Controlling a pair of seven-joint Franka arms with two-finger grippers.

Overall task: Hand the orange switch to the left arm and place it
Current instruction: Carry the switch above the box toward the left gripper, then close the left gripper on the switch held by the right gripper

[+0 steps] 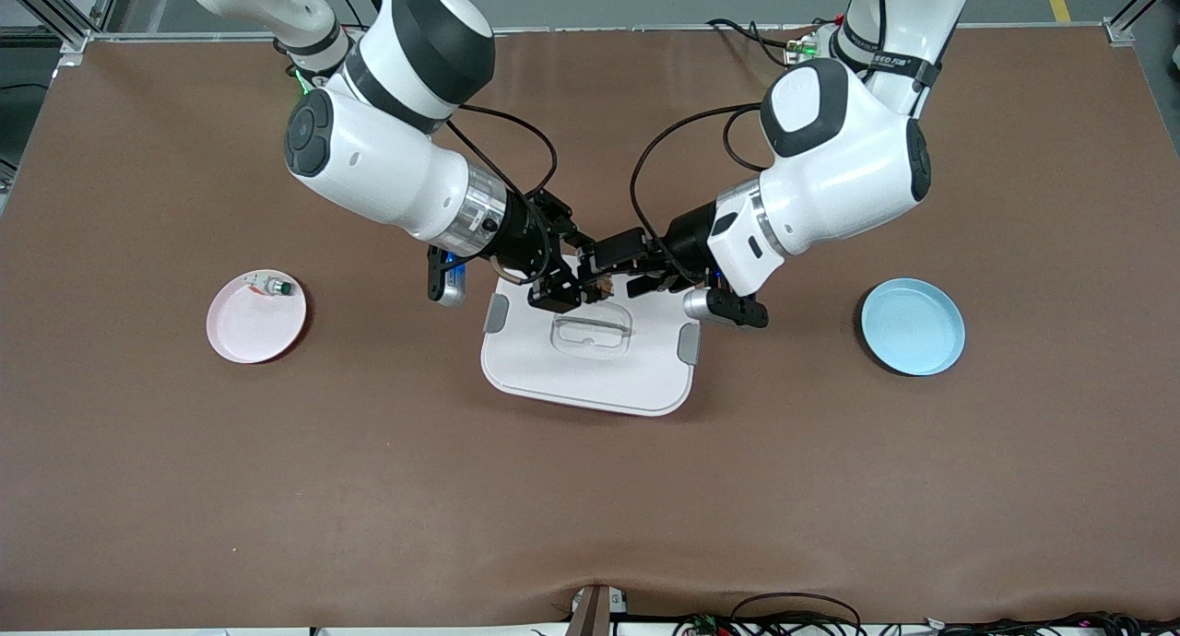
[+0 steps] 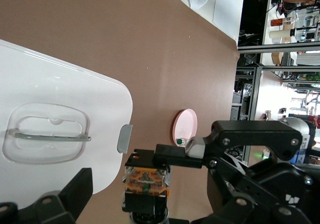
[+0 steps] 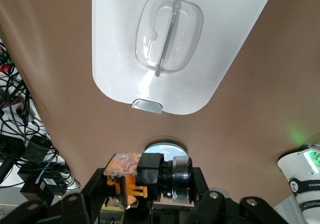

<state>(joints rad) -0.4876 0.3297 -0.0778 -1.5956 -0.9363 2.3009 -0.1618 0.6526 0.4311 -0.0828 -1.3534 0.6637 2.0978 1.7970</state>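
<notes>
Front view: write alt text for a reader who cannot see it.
Two white robot arms meet above a white lidded box; the right gripper holds a small black-and-orange switch by the open left gripper. A pink plate and a blue plate flank the box.

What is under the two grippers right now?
The white box sits beneath both grippers; its lid handle shows. The right gripper holds the orange switch over it. The box's contents are hidden.

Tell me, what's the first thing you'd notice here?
Two big white arms meet over the white box in the table's middle. The right gripper is shut on the orange switch, with the open left gripper right beside it. A pink plate and a blue plate sit at the table's ends.
</notes>
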